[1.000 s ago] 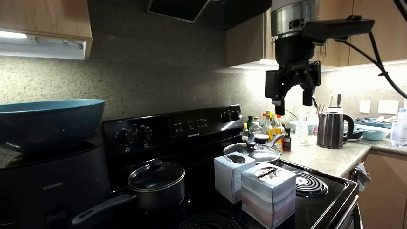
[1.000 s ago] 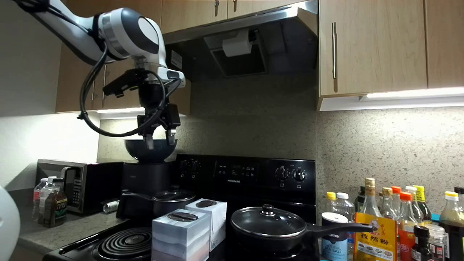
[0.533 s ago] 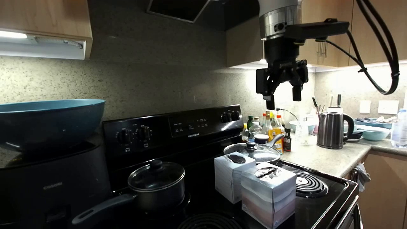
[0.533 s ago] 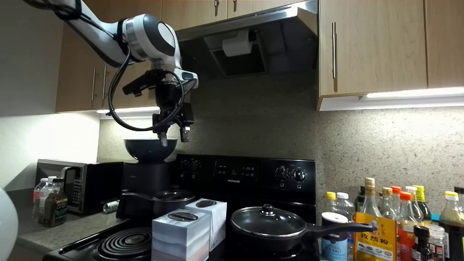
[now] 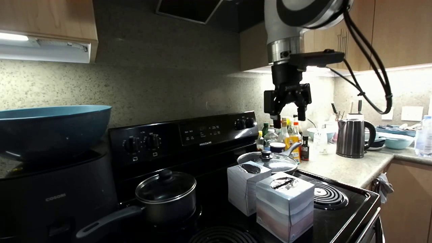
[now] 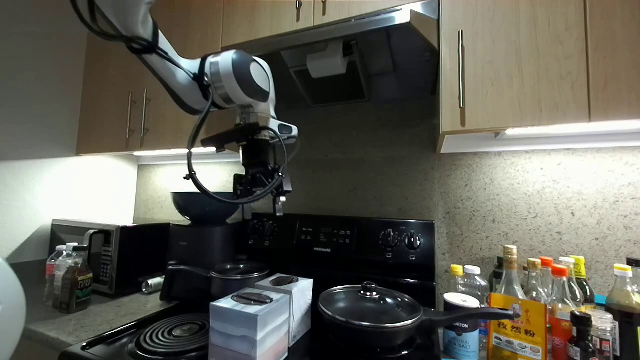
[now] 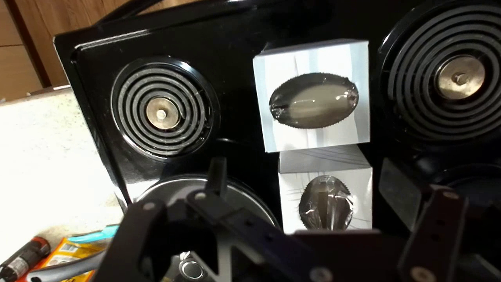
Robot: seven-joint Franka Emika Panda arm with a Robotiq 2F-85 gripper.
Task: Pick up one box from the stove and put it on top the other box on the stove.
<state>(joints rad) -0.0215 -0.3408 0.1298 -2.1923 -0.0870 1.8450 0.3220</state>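
Note:
The pale blue-white box (image 5: 240,189) and the pinkish-mauve box (image 5: 285,206) stand upright, close together on the black stove (image 5: 354,211). The pale box also shows in an exterior view (image 6: 301,306), partly behind the pinkish one (image 6: 250,322). My gripper (image 5: 289,119) is open and empty, well above the cooktop; it also shows in an exterior view (image 6: 263,209). In the wrist view, the gripper (image 7: 309,182) has its fingers apart, one to each side of the pale box (image 7: 327,197) as seen from above. The gripper's body hides that box's near edge. The pinkish box (image 7: 313,100) lies beyond it.
A lidded frying pan (image 6: 370,312) stands beside the boxes, its handle toward bottles and a salt can (image 6: 461,325). A lidded saucepan (image 5: 167,195) is on another burner. A blue bowl (image 5: 54,131) sits on a black appliance. The range hood (image 6: 345,65) hangs overhead.
My gripper has moved over the stove, rightward in one exterior picture and leftward in its counterpart, and has dropped lower in the last half second. It stays open. Both boxes have stayed still.

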